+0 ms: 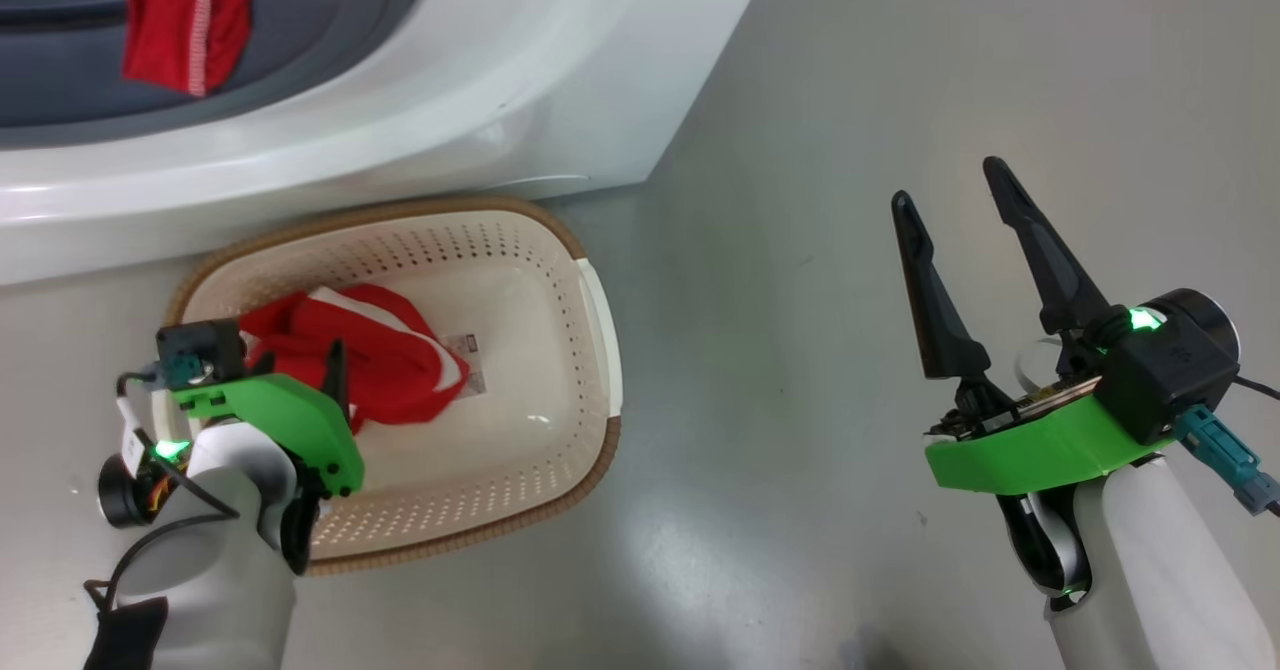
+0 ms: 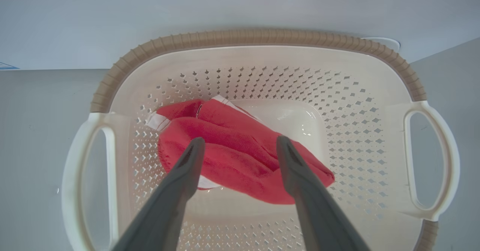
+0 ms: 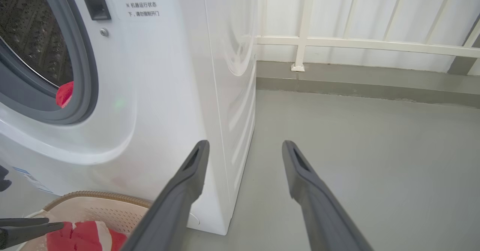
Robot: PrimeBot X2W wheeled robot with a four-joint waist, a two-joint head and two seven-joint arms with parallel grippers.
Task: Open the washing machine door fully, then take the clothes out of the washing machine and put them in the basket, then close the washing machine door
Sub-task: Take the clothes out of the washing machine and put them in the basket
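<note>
Under the spread left gripper [image 2: 240, 140], clothes [image 2: 240, 163] were heaped at the basket's [image 2: 262, 37] left end by the washing machine [image 1: 450, 80]; the right gripper [image 1: 948, 182] was spread, empty.

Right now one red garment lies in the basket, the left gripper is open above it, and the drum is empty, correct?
Not empty: the head view shows a second red garment hanging at the drum mouth. The garment in the basket and the open left gripper are as you say.
</note>
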